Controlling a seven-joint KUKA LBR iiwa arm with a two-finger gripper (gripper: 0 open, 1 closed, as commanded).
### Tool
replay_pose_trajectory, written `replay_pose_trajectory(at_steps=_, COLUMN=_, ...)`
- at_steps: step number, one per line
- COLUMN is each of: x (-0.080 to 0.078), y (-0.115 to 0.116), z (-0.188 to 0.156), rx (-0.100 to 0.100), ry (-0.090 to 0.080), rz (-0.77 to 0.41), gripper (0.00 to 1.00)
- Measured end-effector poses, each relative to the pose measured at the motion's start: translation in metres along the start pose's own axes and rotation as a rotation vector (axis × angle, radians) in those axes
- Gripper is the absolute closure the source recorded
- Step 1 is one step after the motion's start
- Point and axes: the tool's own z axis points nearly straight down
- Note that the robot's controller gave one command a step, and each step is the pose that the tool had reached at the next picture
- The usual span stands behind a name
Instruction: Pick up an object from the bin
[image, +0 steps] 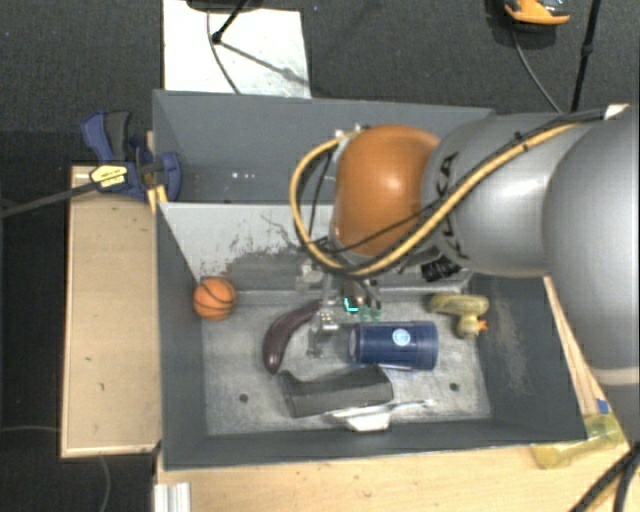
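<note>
pincer (333, 325) is down near the floor of the grey bin (184, 360), about the middle, and from my seat i cannot tell whether it is spread or pressed together; the orange wrist cover (385, 185) and looped cables (303, 205) sit right above it. i see it in the gap between two things: a dark maroon, curved, aubergine-like piece (283, 338) just to its left, and a dark blue can (394, 345) lying on its side just to its right. both are very close to it, and i cannot make out whether either one is touched.

just below those two lies a dark grey flat block (333, 392), with a pale spoon-like piece (378, 414) against its lower edge. near the right wall is a yellow-green duck-like toy (459, 308), apart from the can. well to the left, by the left wall, rests a small orange basketball (214, 298). the grey arm (560, 200) comes in from the right.
</note>
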Motion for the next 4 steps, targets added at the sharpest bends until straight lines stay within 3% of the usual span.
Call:
replay_pose_trajectory(at_steps=1, x=-0.002, y=-0.001, z=-0.004, rx=-0.001, ry=-0.008, rz=0.003, gripper=0.00)
replay_pose_trajectory(at_steps=2, x=-0.005, y=0.015, z=0.068, rx=-0.004, ry=-0.020, rz=0.010, gripper=1.00)
replay_pose_trajectory(at_steps=3, x=-0.005, y=0.015, z=0.068, rx=-0.005, ry=-0.020, rz=0.011, gripper=1.00)
replay_pose_trajectory(at_steps=4, x=0.007, y=-0.002, z=-0.096, rx=0.000, ry=-0.014, rz=-0.151, gripper=1.00)
